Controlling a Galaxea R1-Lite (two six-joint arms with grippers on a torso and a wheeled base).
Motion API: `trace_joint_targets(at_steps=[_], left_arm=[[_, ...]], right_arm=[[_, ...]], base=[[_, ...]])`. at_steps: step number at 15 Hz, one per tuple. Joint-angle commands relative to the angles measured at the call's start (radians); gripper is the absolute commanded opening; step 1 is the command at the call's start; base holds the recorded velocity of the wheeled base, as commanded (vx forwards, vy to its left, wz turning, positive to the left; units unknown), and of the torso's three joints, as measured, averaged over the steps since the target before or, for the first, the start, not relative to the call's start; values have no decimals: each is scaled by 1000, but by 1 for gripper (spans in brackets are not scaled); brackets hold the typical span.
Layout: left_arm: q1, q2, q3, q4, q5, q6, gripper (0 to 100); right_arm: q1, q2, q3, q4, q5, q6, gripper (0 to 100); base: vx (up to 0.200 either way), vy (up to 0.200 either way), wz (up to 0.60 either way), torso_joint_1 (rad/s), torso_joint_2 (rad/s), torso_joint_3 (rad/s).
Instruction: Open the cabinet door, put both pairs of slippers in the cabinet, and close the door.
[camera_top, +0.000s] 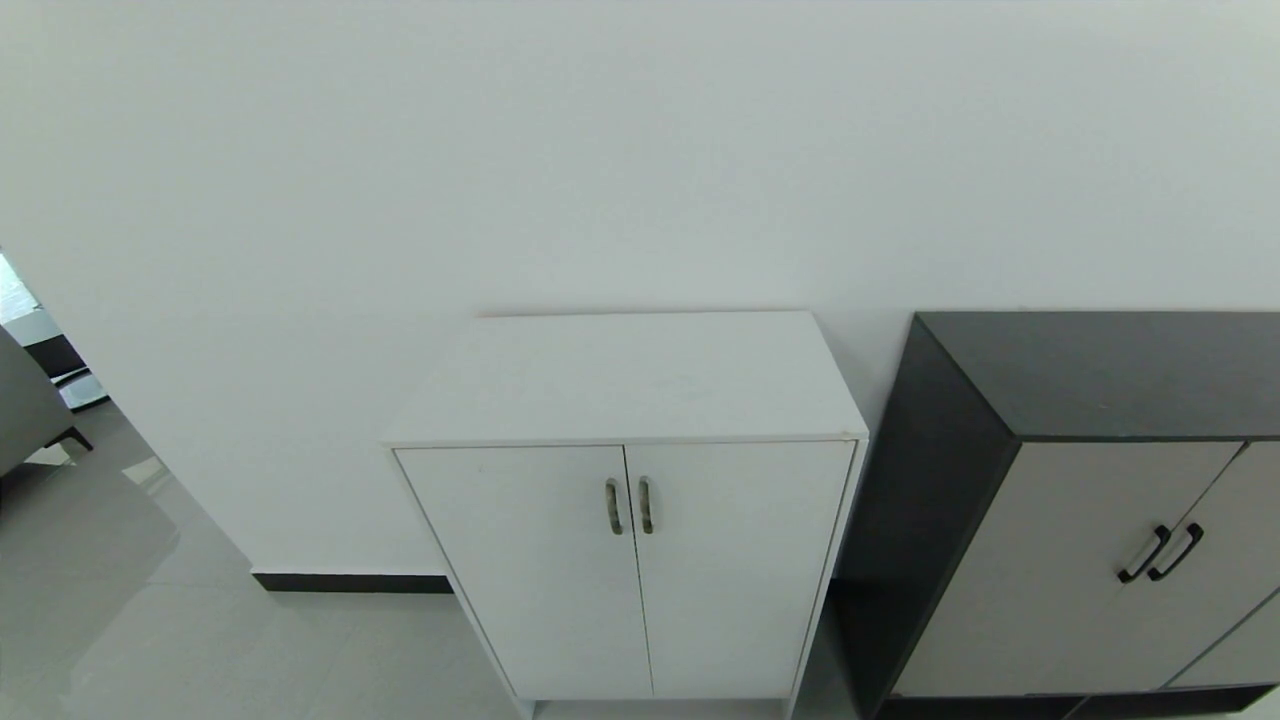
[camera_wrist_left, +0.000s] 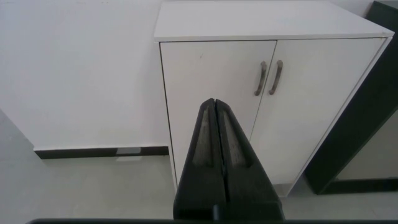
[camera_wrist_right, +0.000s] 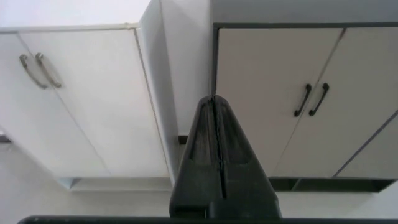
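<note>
The white cabinet (camera_top: 620, 385) stands against the wall (camera_top: 500, 150), running from the centre of the head view down toward 6 o'clock, with both doors shut and flush. Its left door (camera_top: 530, 570) and right door (camera_top: 735, 570) meet at a middle seam. The left handle (camera_top: 613, 506) and right handle (camera_top: 645, 505) stand upright just beside each other on either side of that seam, toward the 12 o'clock end of the doors. At 3 to 4 o'clock a dark cabinet (camera_top: 1100, 370) with black handles (camera_top: 1143, 555) stands just beside it.

The left end effector (camera_wrist_left: 215, 104) is narrow, its fingers (camera_wrist_left: 204, 143) pressed together with nothing between them, and it faces the left door. The right end effector (camera_wrist_right: 214, 101) is likewise pinched together and empty, facing the gap between the two cabinets.

The doors look like stiff, light board hinged at the outer edges, so each should swing on an arc with a modest pull rather than come straight out. Each handle is a thin, rigid bar, smooth and probably slippery. The best hold is across its middle, with the end effector spread first to straddle it, and there is little room beside the neighbouring handle.

No label, brand or writing can be read on either cabinet
</note>
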Motion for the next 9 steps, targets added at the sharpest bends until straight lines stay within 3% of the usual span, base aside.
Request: trace_joint_targets(at_steps=[1, 9], left_arm=[[0, 0, 0, 0, 0, 0, 0], [0, 0, 0, 0, 0, 0, 0]], right_arm=[[-6, -23, 0, 1, 0, 0, 0], [-6, -25, 0, 1, -2, 2, 0]], base=[[0, 0, 0, 0, 0, 0], [0, 0, 0, 0, 0, 0]])
